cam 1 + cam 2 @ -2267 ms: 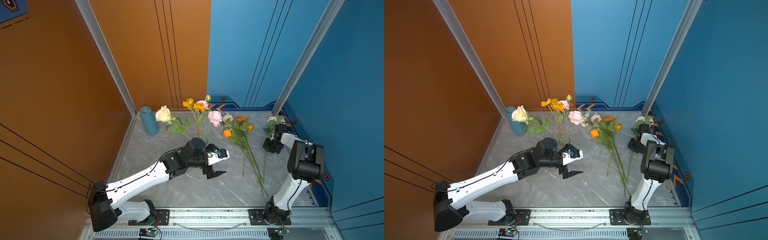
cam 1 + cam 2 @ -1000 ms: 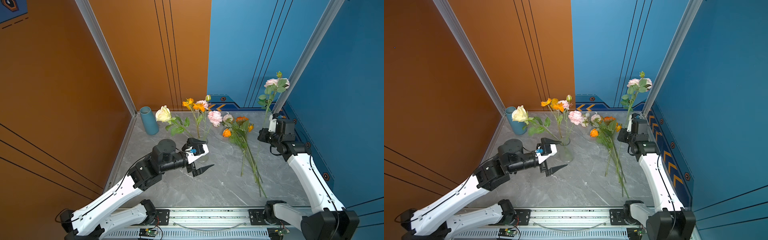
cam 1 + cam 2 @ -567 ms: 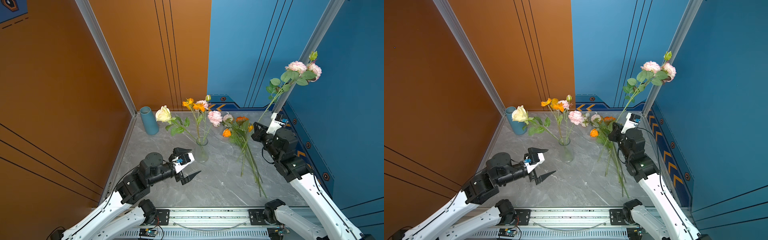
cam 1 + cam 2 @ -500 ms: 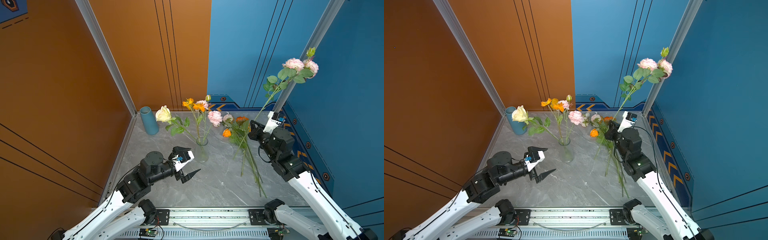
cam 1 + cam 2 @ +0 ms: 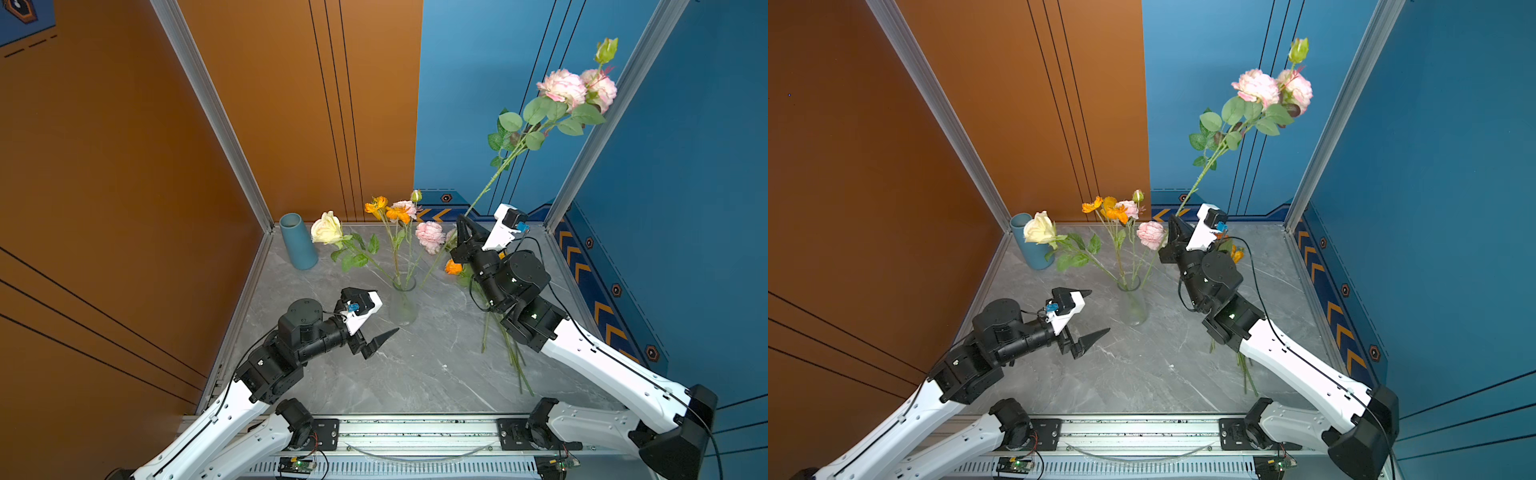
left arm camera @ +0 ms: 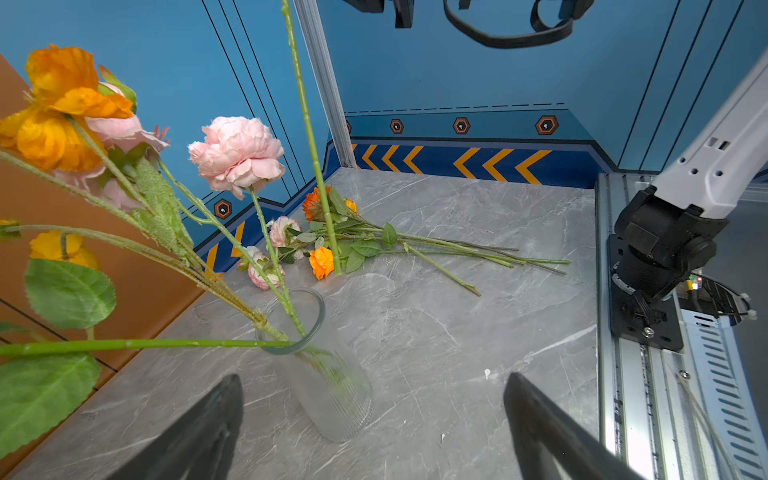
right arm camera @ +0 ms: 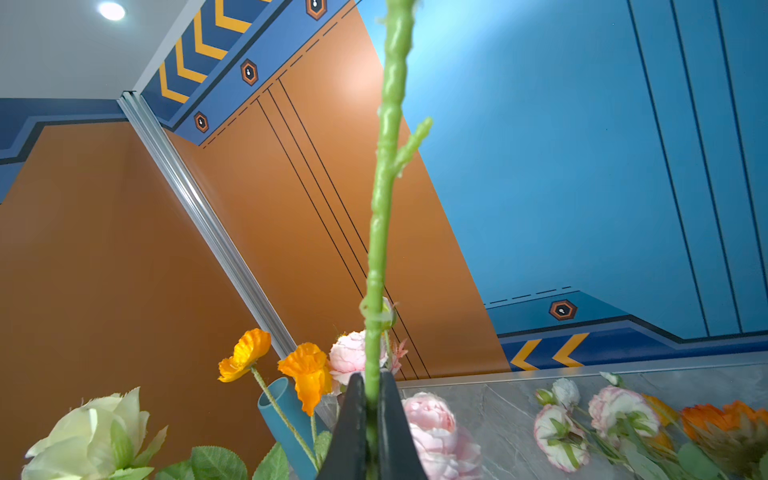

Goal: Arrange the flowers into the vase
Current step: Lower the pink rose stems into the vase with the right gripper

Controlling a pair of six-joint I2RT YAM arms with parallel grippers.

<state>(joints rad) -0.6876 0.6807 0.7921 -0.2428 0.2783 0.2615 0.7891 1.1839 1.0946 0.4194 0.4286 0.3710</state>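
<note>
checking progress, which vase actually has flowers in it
The clear glass vase in the middle of the table: several flower stems stand in it. The blue vase by the back corner holds none.

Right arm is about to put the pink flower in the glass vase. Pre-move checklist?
1. Right tool shut on pink-bloomed long green-stemmed flower: ok.
2. Stem's lower end over clear ribbed glass vase mouth: not ok, it hangs beside the vase.
3. Vase upright: ok.
4. Room in mouth: ok, the stems inside lean to one side.
5. Left tool open, empty, apart from vase: ok.
6. Stem end above rim height: cannot tell.
</note>
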